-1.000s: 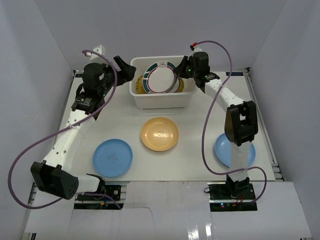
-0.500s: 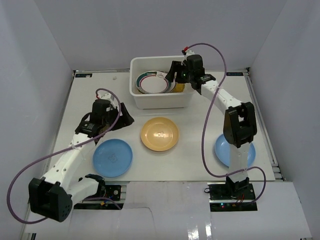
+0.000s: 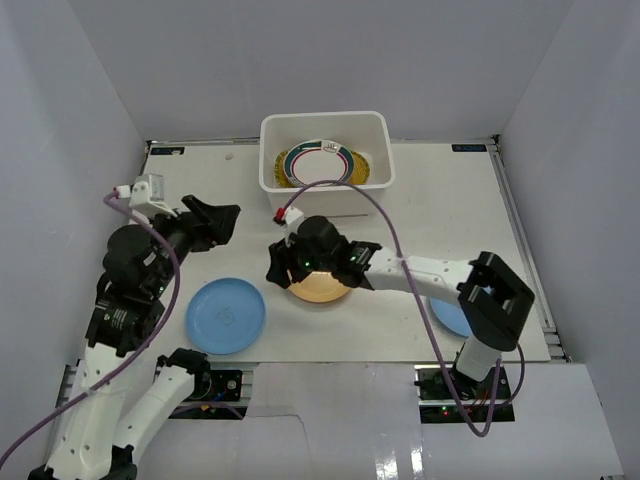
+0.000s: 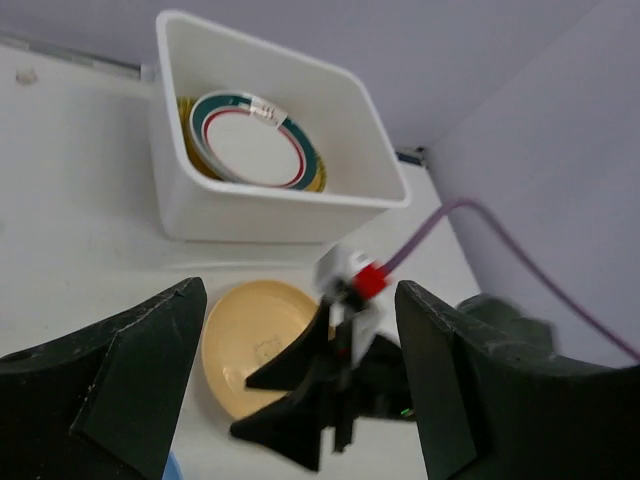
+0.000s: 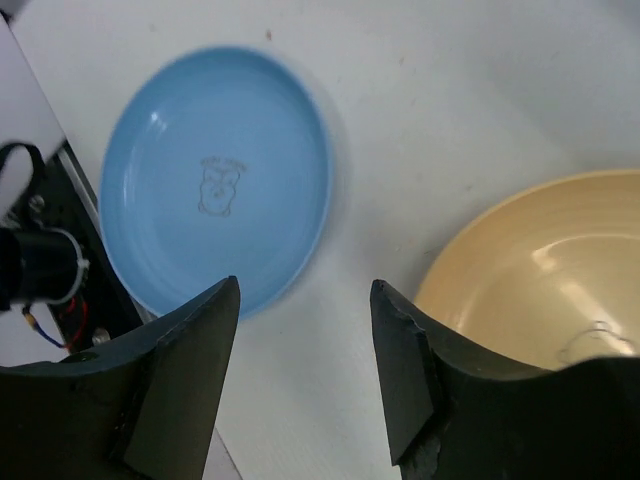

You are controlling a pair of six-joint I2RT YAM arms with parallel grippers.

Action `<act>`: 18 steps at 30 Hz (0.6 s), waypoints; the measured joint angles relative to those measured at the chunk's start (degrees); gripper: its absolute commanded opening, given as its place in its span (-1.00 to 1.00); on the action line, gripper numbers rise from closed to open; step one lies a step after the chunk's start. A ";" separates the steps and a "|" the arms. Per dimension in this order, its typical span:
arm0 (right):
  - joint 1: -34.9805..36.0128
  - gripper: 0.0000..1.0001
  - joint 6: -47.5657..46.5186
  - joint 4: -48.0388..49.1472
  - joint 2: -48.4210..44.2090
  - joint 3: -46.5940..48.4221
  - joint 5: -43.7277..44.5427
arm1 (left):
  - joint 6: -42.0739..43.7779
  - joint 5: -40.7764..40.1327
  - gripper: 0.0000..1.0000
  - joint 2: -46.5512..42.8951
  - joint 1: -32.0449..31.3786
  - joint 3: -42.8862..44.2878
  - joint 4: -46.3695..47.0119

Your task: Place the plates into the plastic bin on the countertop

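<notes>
The plastic bin (image 3: 325, 200) is sitting at the far middle of the desk (image 3: 450, 200), and it is already holding a stack. A white green-rimmed plate (image 3: 318, 163) is lying on top, with a yellow plate (image 3: 372, 172) peeking out beneath. Whether more are lying under them I cannot tell.

3 plates are lying out on the desk, not yet binned. A yellow-orange plate (image 3: 322, 290) is in the middle, a blue plate (image 3: 226, 314) is near left, and a second blue plate (image 3: 445, 312) is near right, partly hidden by the right arm.

The right claw (image 5: 300, 400) is hovering over the left edge of the yellow-orange plate, jaws parted and gripping nothing. The left claw (image 4: 300, 380) is hanging spread wide and empty above the left side of the desk.

The job is looking roughly half done, with the near-left blue plate likely next.
</notes>
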 measured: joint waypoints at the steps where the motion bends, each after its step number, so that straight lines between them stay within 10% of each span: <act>1: 1.99 0.26 0.50 0.00 2.25 -0.02 0.35 | 0.00 -0.04 0.75 -1.33 0.00 0.63 0.37; 10: 8.07 0.14 2.78 -1.18 18.80 6.05 4.79 | 0.04 0.11 0.74 -9.01 -0.02 0.68 -2.56; 12: 8.07 -0.05 3.54 -1.16 20.79 7.32 4.90 | 0.11 0.13 0.73 -9.86 -0.02 0.22 -3.78; 14: 8.04 -0.73 4.11 -0.57 22.01 8.85 4.48 | 0.13 0.17 0.68 -10.69 -0.02 -0.50 -4.87; 18: 7.87 -0.84 6.01 0.35 22.82 10.25 5.33 | 0.17 1.88 0.58 -11.13 -0.02 -1.25 -6.56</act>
